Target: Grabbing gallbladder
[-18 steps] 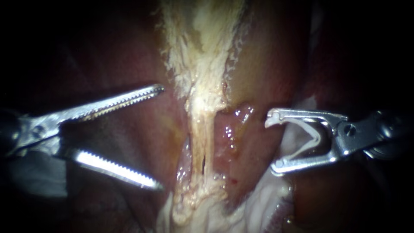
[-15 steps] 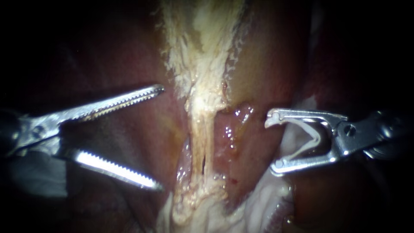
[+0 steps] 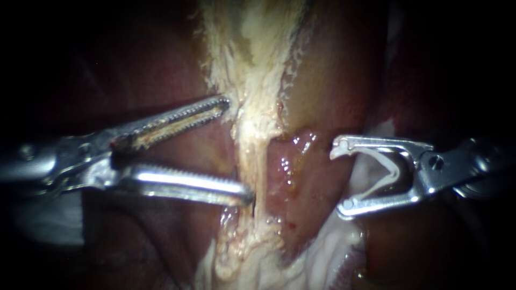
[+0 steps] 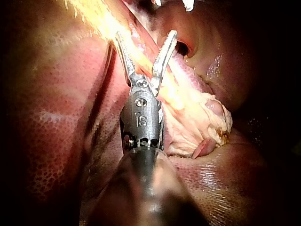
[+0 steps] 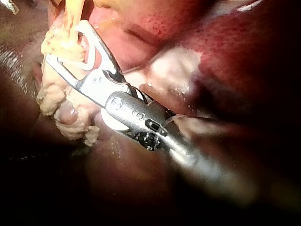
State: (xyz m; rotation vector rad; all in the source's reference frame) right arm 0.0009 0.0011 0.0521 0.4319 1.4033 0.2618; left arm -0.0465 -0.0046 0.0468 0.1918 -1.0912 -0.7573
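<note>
A pale, frayed band of tissue (image 3: 252, 134) runs down the middle, between dark red liver (image 3: 177, 161) on both sides. It widens upward into yellowish tissue (image 3: 252, 43); whether that is the gallbladder I cannot tell. My left instrument (image 3: 236, 149) has serrated jaws that stand open, and both tips reach the band's left edge. In the left wrist view its jaws (image 4: 146, 35) straddle pale tissue (image 4: 197, 117) without closing. My right instrument (image 3: 339, 177) waits to the right of the band, its jaws spread around a white V-shaped clip (image 3: 389, 172); the same instrument (image 5: 66, 41) and clip (image 5: 91, 59) show in the right wrist view.
A moist pink patch (image 3: 290, 161) lies between the band and my right instrument. Whitish fatty tissue (image 3: 322, 258) fills the lower middle. A lumpy pale mass (image 5: 61, 108) sits beside my right instrument's jaws. The view's edges are dark.
My left instrument has advanced to the right until its tips meet the pale band, and its jaws stand closer together. My right instrument and the clip have not moved.
</note>
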